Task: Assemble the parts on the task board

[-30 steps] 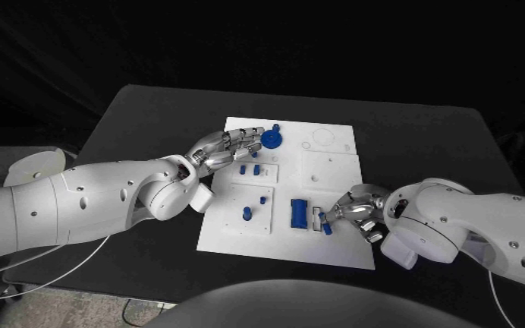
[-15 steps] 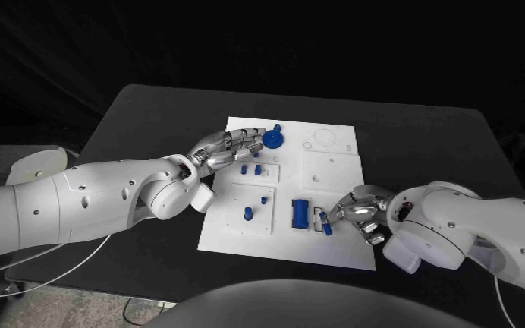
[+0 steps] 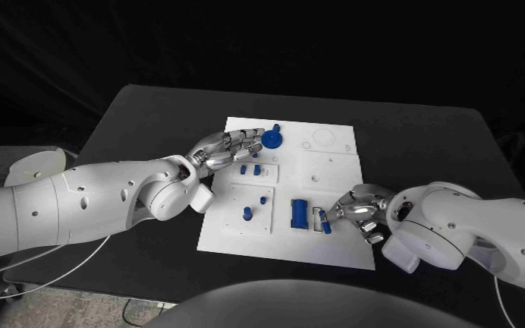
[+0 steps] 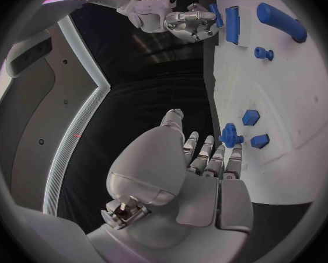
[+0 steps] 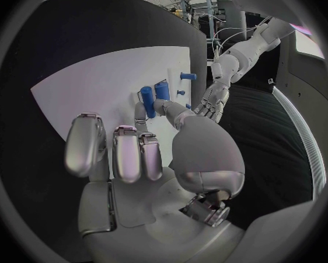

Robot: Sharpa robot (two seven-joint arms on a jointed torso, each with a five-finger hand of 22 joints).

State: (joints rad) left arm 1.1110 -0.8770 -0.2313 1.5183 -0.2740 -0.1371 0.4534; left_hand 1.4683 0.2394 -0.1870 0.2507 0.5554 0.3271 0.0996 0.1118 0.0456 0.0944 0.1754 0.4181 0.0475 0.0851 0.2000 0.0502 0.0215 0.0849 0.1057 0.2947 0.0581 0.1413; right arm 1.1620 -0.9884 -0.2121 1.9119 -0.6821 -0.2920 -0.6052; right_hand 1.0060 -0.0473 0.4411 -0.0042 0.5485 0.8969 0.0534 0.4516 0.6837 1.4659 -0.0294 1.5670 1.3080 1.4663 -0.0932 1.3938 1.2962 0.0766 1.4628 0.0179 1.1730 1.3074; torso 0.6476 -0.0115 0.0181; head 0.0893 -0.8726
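Left robot hand (image 3: 224, 148) flat, holding nothing, fingertips by the blue gear (image 3: 270, 140) on the task board (image 3: 339, 172). Right robot hand (image 3: 356, 208) pinching a blue peg (image 3: 324, 222) (near board's lower edge).

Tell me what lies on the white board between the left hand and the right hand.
In the head view, small blue pegs, a raised white plate with blue pieces and a blue rectangular block lie between the left hand and right hand.

left hand (image 4: 201, 169) flat w/ fingertips at blue gear part (image 4: 230, 138) on task board (image 4: 295, 140).
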